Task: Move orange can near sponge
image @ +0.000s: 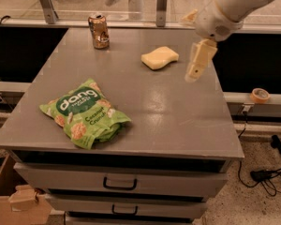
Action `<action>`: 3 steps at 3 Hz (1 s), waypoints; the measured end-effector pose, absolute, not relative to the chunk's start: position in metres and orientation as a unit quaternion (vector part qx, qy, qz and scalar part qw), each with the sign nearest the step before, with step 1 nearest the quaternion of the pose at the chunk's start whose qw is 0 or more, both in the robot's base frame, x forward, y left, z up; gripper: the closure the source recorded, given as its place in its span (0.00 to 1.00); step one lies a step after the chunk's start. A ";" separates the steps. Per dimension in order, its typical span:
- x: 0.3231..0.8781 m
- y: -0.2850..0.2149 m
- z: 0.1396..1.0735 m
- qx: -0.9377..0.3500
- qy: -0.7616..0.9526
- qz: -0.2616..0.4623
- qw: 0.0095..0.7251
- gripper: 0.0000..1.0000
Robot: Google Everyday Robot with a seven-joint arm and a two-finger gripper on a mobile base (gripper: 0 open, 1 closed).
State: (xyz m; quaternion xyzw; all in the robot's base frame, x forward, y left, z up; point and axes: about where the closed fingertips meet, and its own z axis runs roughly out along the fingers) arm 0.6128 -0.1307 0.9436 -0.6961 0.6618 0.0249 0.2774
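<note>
At the sponge's (159,58) three o'clock hovers the gripper (196,64); it is open. Likely the approach step: next, reach the can (99,31) at ten o'clock.

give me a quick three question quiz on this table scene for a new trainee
1. True or false: the orange can lies tipped over, touching the sponge.
2. Where is the gripper? A) directly above the can B) over the right side of the table, right of the sponge C) at the front left corner
3. Which item lies nearest the front edge?

Key: 1 false, the can stands upright at the back left, apart from the sponge. 2 B. 3 the green snack bag.
</note>
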 end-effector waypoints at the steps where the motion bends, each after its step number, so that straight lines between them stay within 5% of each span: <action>1: 0.651 -0.081 0.948 -0.707 0.626 0.045 0.325 0.00; 3: 0.670 -0.067 0.939 -0.702 0.618 0.058 0.348 0.00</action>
